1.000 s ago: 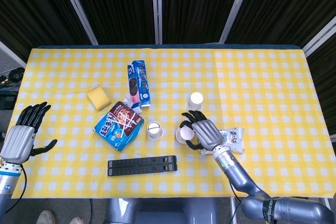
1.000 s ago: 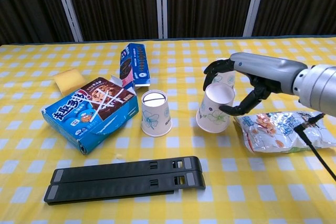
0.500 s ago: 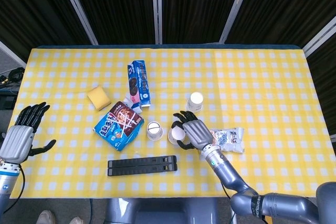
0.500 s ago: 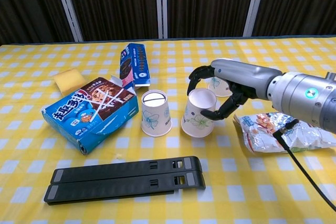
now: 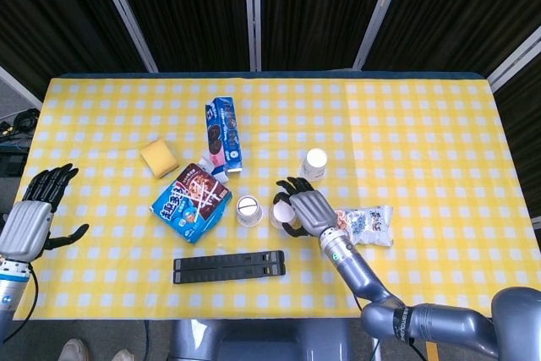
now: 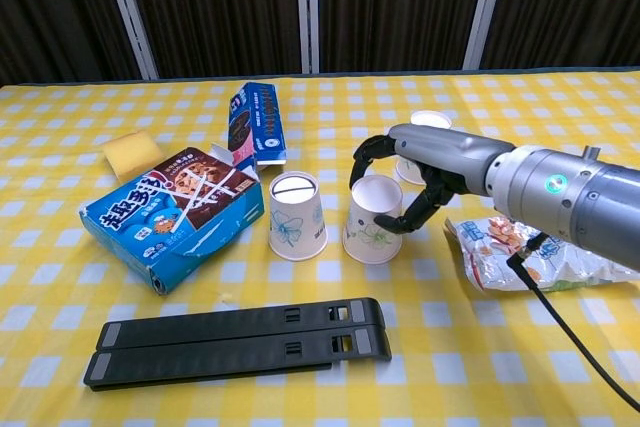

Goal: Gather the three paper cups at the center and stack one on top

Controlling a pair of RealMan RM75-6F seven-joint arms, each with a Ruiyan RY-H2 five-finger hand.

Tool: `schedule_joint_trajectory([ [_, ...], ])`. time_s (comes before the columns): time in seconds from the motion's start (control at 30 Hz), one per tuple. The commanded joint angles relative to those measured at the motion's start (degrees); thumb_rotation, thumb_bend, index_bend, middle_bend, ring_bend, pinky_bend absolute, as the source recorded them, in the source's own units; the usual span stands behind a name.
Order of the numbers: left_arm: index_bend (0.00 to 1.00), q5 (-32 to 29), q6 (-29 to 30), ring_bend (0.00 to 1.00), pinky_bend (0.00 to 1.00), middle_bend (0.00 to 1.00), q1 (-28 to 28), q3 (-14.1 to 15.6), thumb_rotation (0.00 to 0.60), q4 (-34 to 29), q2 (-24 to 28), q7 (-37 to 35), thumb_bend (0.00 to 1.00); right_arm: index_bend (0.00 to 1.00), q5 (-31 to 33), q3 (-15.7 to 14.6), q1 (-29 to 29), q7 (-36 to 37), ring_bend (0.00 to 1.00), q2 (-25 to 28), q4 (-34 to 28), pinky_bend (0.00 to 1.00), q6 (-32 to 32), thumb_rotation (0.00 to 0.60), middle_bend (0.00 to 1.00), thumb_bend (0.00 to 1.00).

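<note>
At the table's left edge, the left hand (image 5: pixel 32 213) hovers idle, holding nothing, its dark fingers spread. An upturned white floral paper cup (image 6: pixel 297 214) stands centrally, base uppermost. Just beside it, the right hand (image 6: pixel 415 169) grips a matching tilted thin-walled cup (image 6: pixel 373 220), probably to set it alongside. Behind them, a third paper cup (image 6: pixel 427 126) stands apart, not yet gathered.

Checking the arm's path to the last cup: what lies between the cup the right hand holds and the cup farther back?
Only bare checked tablecloth and the right hand's fingers lie between the held cup and the far cup in the head view; in the chest view the right hand crosses that stretch.
</note>
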Motion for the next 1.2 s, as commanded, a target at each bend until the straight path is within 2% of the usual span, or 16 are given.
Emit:
schedule_joint_trajectory([
  [0.03,0.00,-0.1,-0.3,0.00,0.00,0.00,-0.1,0.0,0.600,0.1,0.1,-0.3,0.25,0.43,0.3,0.1,0.5,-0.5,0.00,-0.6,0.6,0.00,0.1,0.600,0.10,0.31],
  [0.17,0.00,0.1,-0.7,0.00,0.00,0.00,-0.2,0.1,0.600,0.1,0.1,-0.4,0.25,0.39,1.3,0.3,1.2,-1.2,0.00,-1.4,1.5,0.00,0.0,0.600,0.07,0.28],
  [0.3,0.00,0.3,-0.6,0.00,0.00,0.00,-0.2,0.1,0.600,0.2,0.1,-0.6,0.25,0.25,2.0,0.1,1.7,-2.2,0.00,-1.4,1.7,0.00,0.1,0.600,0.00,0.20],
  [0.47,0.00,0.2,-0.7,0.00,0.00,0.00,-0.2,0.0,0.600,0.3,0.1,-0.8,0.25,0.15,1.9,-0.8,1.5,-4.0,0.00,-0.5,0.4,0.00,1.5,0.600,0.00,0.17],
  [0.73,0.00,0.1,-0.4,0.00,0.00,0.00,0.0,-0.1,0.600,0.4,0.1,-0.7,0.25,0.14,1.3,-1.1,-0.3,-5.8,0.00,4.6,-6.4,0.00,5.3,0.600,0.00,0.17],
  [0.93,0.00,-0.2,0.0,0.00,0.00,0.00,0.2,-0.4,0.600,0.3,0.1,-0.1,0.25,0.14,0.3,0.2,-1.4,-5.4,0.00,10.1,-10.7,0.00,7.6,0.600,0.00,0.17],
  [1.1,0.00,-0.4,0.0,0.00,0.00,0.00,0.3,-0.5,0.600,0.3,-0.2,0.6,0.25,0.15,2.7,2.5,-1.0,-4.5,0.00,13.5,-9.7,0.00,6.8,0.600,0.00,0.17],
  [1.2,0.00,-0.6,-0.2,0.00,0.00,0.00,0.2,-0.5,0.600,0.4,-0.4,1.0,0.25,0.15,4.6,2.8,0.1,-6.4,0.00,14.1,-6.1,0.00,6.1,0.600,0.00,0.17],
])
